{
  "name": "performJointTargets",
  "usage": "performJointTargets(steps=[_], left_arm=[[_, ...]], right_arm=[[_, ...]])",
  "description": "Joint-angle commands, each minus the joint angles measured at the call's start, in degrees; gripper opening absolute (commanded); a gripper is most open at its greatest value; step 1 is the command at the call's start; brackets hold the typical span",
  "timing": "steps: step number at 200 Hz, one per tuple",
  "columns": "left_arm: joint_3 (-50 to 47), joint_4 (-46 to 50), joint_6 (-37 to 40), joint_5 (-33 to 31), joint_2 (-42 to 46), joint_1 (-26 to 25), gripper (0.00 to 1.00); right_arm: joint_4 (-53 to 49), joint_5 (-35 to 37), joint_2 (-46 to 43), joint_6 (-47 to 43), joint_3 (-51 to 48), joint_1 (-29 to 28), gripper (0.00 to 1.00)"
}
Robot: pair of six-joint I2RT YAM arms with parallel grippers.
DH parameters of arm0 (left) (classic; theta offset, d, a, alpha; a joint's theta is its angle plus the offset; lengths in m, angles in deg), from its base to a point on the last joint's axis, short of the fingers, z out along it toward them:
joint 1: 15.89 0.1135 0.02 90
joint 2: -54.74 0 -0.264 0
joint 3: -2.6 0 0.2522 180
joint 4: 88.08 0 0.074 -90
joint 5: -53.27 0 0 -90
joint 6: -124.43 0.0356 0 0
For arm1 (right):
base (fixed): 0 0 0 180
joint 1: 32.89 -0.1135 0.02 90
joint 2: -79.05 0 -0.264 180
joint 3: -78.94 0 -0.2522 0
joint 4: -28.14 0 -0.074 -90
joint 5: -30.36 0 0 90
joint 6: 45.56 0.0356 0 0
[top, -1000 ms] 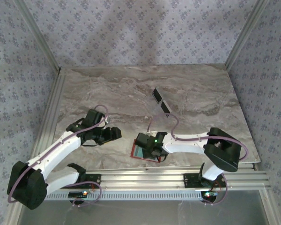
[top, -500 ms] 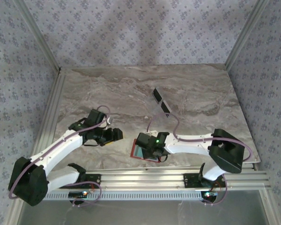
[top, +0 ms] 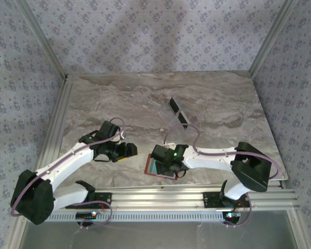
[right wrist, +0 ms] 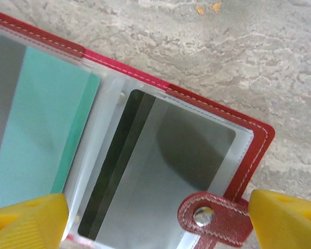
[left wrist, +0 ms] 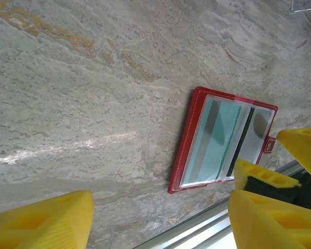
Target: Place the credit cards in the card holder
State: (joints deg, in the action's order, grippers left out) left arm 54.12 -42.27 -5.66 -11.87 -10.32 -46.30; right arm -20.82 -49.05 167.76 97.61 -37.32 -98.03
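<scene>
Grey marbled tabletop (top: 119, 98) enclosed by pale floral-patterned walls (top: 160, 31) and aluminium corner rails (top: 41, 39).

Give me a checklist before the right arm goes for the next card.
1. card holder lying open on the table: ok.
2. teal card inside its sleeve: ok.
3. dark card inside the neighbouring sleeve: ok.
4. right gripper open and empty above the holder: ok.
5. left gripper open, apart from the holder: ok.
6. loose cards farther back lying flat for a pick: cannot tell.
</scene>
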Motion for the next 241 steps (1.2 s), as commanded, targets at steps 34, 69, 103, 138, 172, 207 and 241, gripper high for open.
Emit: performJointTargets(steps=[34, 69, 103, 138, 172, 207, 241], left_arm=[[0.5, -0.6, 0.4, 0.6, -0.6, -0.5, 0.69], [0.6, -0.7, 0.6, 0.7, -1.2, -0.7, 0.69], [0.5, -0.7, 0.5, 0.6, -1.3, -1.0, 0.69], [0.1, -1.3, 0.3, 1.4, -1.1, -1.2, 0.69], [-3.4, -5.6, -1.6, 6.3, -0.3, -1.7, 0.69], [-5.4, -3.2, -2.2, 4.4, 2.5, -1.6, 0.7], [-5.3, 0.6, -2.6, 1.4, 4.5, -1.0, 0.73]], right_arm=[[0.5, -1.2, 1.7, 0.1, -1.7, 0.6, 0.8], [1.8, -1.5, 1.1, -0.4, -2.0, 0.6, 0.72], [3.8, -1.6, 1.6, -1.7, -1.4, 0.5, 0.66], [5.3, -2.1, 2.3, -4.0, -0.6, 0.1, 0.62], [7.9, -3.4, 2.8, -8.7, 0.8, -0.2, 0.62], [9.9, -5.2, 5.3, -11.8, 3.3, 0.6, 0.61], [7.8, -6.0, 3.9, -13.8, 3.8, 1.1, 0.67]])
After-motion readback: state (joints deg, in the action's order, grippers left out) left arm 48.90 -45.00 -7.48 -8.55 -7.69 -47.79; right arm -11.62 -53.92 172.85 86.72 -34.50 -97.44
